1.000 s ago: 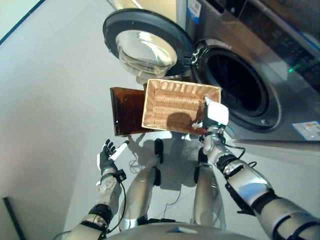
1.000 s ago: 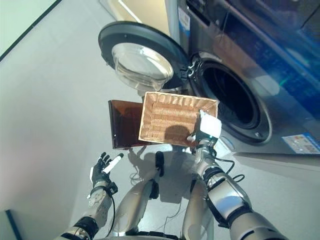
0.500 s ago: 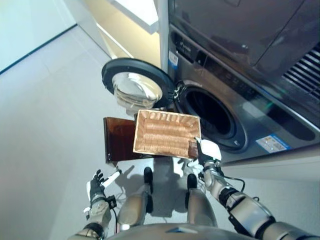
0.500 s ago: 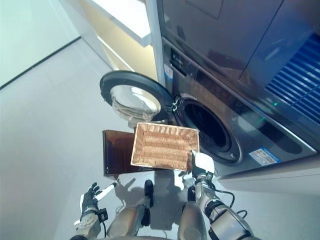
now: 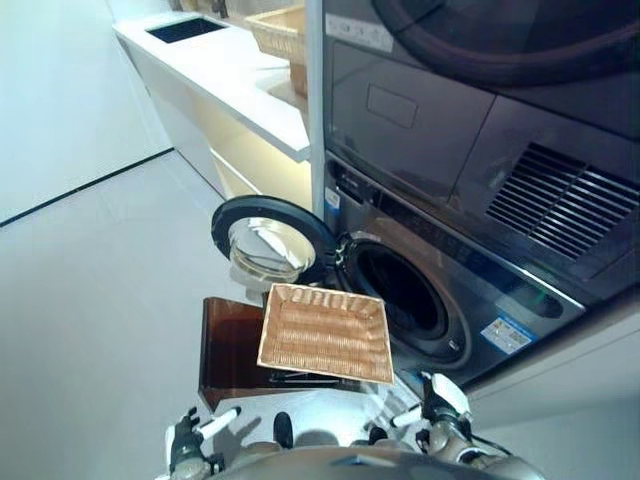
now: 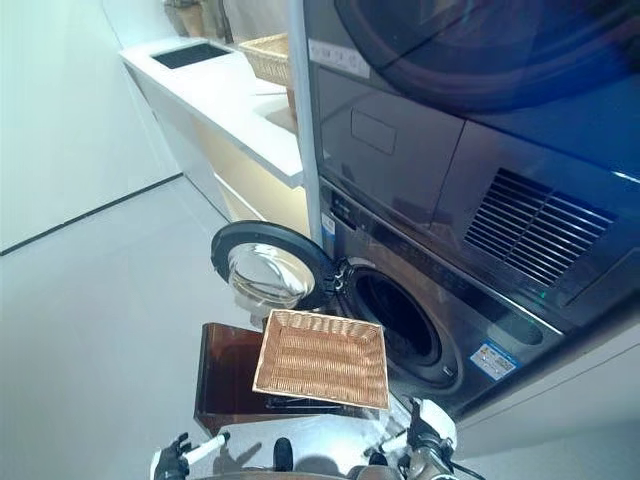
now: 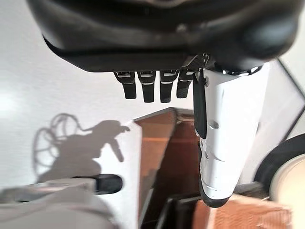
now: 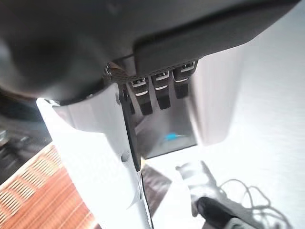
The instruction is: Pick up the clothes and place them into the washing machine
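Washing machine is facing me with its round door swinging open to the left. I'm seeing a wicker basket sitting on a brown stool before it, long axis sideways. Left hand and right hand are hanging relaxed, holding nothing.

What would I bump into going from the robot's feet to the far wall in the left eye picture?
Left hand → wicker basket, empty, on the brown stand → round washer door, swung open → white counter → second basket up on it.
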You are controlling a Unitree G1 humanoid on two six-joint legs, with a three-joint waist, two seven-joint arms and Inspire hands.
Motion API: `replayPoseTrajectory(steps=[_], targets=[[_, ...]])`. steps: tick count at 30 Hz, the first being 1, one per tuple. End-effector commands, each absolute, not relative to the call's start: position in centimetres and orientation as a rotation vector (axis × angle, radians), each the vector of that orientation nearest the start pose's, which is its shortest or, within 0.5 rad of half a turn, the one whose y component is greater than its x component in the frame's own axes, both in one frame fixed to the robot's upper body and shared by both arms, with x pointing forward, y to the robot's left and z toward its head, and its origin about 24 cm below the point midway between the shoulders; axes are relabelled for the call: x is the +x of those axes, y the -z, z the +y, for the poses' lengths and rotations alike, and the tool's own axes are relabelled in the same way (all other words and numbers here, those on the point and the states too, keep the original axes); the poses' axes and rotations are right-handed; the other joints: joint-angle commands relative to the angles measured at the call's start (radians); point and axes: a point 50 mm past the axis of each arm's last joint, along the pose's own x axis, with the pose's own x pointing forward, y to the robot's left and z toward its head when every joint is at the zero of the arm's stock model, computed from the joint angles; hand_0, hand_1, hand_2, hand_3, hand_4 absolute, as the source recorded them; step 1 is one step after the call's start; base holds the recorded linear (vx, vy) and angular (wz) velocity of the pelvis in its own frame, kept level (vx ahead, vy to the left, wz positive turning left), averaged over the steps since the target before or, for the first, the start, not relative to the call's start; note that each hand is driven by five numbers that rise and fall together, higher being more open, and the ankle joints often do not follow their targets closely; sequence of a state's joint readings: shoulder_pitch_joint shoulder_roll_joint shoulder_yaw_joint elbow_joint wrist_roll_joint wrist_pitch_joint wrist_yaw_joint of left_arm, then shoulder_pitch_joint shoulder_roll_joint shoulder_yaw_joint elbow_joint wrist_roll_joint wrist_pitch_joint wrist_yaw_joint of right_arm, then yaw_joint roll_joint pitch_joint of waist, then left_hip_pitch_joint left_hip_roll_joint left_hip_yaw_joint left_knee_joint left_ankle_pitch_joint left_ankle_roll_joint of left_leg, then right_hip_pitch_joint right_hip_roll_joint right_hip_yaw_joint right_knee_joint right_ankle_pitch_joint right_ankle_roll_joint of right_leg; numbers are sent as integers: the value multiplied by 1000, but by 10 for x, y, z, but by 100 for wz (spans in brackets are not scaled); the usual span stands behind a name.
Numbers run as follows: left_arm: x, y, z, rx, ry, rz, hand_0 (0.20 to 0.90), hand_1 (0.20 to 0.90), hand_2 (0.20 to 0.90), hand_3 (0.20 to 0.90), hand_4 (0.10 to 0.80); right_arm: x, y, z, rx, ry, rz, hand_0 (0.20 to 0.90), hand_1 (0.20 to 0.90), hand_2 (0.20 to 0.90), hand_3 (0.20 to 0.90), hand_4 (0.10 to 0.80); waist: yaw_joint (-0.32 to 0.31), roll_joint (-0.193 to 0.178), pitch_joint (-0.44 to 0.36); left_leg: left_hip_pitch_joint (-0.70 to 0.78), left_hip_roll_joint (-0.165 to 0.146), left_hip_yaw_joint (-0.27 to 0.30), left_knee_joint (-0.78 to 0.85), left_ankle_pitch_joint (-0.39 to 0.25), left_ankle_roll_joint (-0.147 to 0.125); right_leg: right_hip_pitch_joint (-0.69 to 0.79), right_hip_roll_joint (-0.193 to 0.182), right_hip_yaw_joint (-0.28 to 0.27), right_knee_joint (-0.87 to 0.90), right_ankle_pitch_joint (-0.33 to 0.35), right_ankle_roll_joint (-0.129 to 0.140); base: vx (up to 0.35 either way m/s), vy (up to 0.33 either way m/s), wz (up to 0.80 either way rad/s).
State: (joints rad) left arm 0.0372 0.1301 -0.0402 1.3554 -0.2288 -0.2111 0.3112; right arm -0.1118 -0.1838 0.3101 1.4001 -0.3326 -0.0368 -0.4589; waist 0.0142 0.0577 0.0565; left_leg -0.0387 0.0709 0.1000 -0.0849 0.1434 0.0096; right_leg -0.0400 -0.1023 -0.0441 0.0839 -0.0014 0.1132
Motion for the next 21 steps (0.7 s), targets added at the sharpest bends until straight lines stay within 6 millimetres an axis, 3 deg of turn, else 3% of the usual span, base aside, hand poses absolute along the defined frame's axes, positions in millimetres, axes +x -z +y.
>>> replayPoseTrajectory(steps=[1,13,21], targets=[[82,163,224,225,-445,1133,900,900,900,900,800,144,146,-219,-877,95,969,900,900,900,900,800,1,-38,23,51,1,14,-2,-50,-81,59,-34,12,-58,0,15,33,-35,9],[79,168,211,290,-247,1176,900,900,900,900,800,95,157,-241,-767,160,1182,900,900,900,900,800,-10,-55,-33,106,7,0,-2,-71,-77,124,-24,-5,-62,-23,11,30,-19,4],[74,169,212,269,-249,1200,900,900,900,900,800,93,160,-231,-699,166,1188,900,900,900,900,800,-14,-61,-38,105,14,-1,-2,-69,-78,126,-14,-2,-66,-28,5,6,-20,4]])
